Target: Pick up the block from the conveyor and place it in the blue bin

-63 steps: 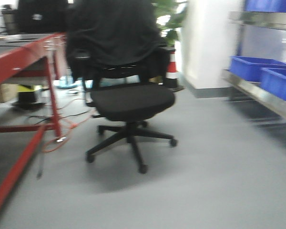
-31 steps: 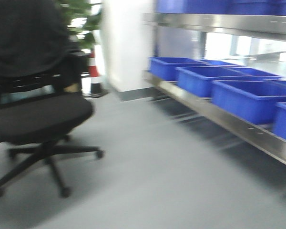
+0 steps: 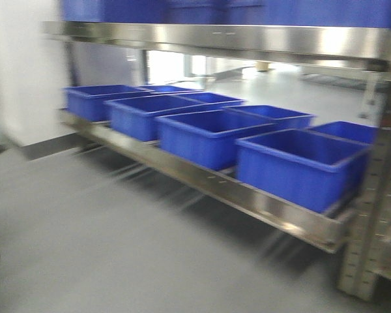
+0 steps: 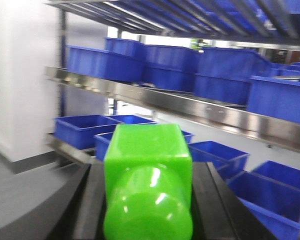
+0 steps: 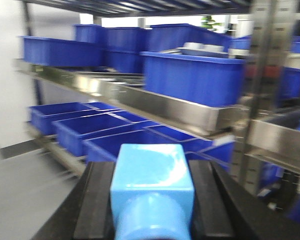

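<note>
Risk: jolts loosening green block gripped by left pincer, blue block by right pincer, short of bins ahead.

Open-topped blue plastic bins are sitting in a row on the low steel shelf, their mouths facing up unobstructed, though the upper steel shelf is overhanging them, seemingly closely. A perforated steel upright is blocking the right end. The grey floor in front is lying open.
</note>
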Robot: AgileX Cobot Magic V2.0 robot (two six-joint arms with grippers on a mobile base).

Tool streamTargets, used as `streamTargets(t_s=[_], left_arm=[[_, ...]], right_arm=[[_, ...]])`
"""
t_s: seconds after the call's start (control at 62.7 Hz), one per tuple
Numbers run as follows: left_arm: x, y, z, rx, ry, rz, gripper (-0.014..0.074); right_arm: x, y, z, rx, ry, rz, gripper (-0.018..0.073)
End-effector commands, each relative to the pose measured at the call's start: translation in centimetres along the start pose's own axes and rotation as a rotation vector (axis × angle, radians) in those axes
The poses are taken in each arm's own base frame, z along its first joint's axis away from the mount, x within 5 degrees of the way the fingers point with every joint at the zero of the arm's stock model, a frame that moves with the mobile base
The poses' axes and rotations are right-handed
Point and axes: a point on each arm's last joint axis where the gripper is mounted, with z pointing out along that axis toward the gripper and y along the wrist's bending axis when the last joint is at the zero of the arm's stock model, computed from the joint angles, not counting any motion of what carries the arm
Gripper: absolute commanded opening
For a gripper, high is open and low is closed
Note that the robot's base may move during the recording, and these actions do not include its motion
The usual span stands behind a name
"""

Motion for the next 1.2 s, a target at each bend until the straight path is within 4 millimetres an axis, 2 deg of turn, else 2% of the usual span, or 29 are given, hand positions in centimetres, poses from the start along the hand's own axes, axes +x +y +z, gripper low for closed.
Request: streamTargets(t_s=[0.0,1.181], left_arm=[[-0.19,-0.03,-0.08,0.004,-0.019,-0.004,-0.0111],[-0.19,-0.03,-0.08,0.004,-0.019,-0.004,-0.0111]], right_arm=[[-0.51,0.01,-0.12,0.001,-0.029,-0.006,-0.0154],[-0.51,0.01,-0.12,0.001,-0.029,-0.006,-0.0154]])
